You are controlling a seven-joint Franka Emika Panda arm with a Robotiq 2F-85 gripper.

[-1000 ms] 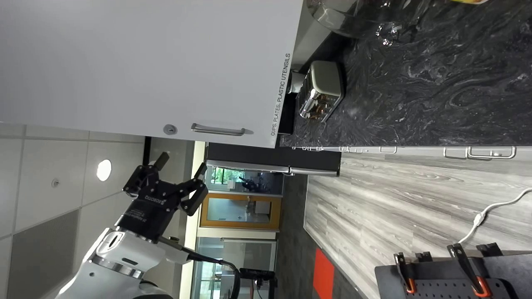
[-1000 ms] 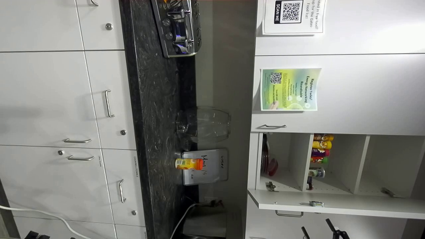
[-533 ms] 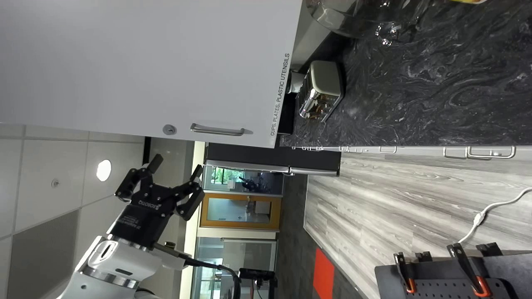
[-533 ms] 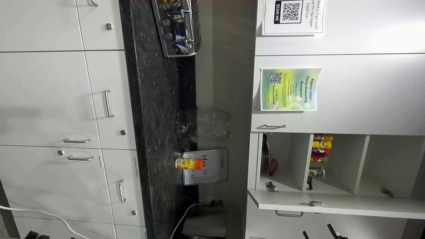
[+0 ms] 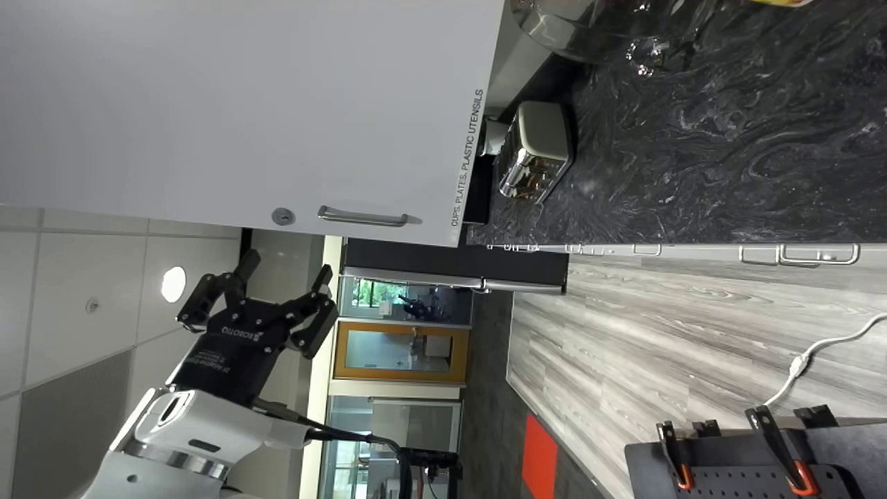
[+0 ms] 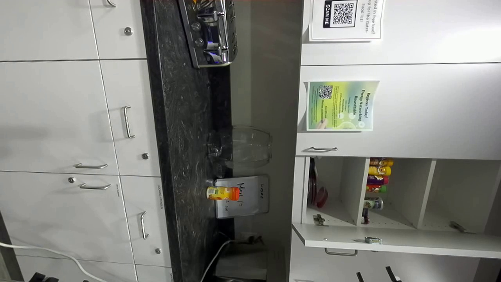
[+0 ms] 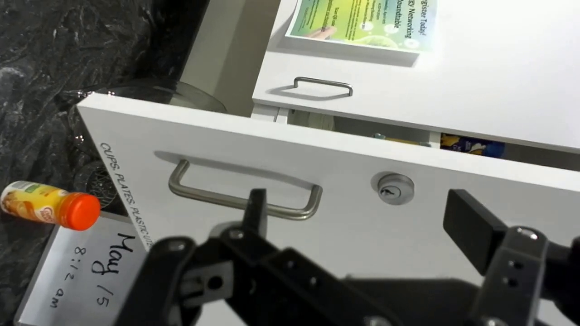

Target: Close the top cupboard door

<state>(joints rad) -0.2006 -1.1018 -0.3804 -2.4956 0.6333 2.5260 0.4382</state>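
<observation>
The top cupboard door, a plain white panel with lettering, stands open in both exterior views (image 5: 242,118) (image 6: 395,241) and fills much of the wrist view (image 7: 344,240). Its silver bar handle (image 7: 208,195) and round lock (image 7: 394,189) face my gripper (image 7: 357,203). My gripper is open and empty, apart from the door's outer face, in an exterior view (image 5: 285,267). Its jaws stand wide. In the wrist view one finger (image 7: 256,210) overlaps the handle. In an exterior view only the fingertips (image 6: 388,272) show, at the picture's lower edge.
Both exterior pictures lie sideways. Cupboard shelves (image 6: 363,192) hold several bottles and dishes. A shut neighbouring door (image 6: 422,113) bears a poster (image 6: 341,105). The dark countertop (image 5: 727,152) below carries a toaster (image 5: 544,132), an orange-capped bottle (image 6: 223,193) and a glass vessel (image 6: 250,145).
My gripper has shifted a little toward the ceiling side in an exterior view and slid slightly further out at the lower picture edge in an exterior view. The door has not moved.
</observation>
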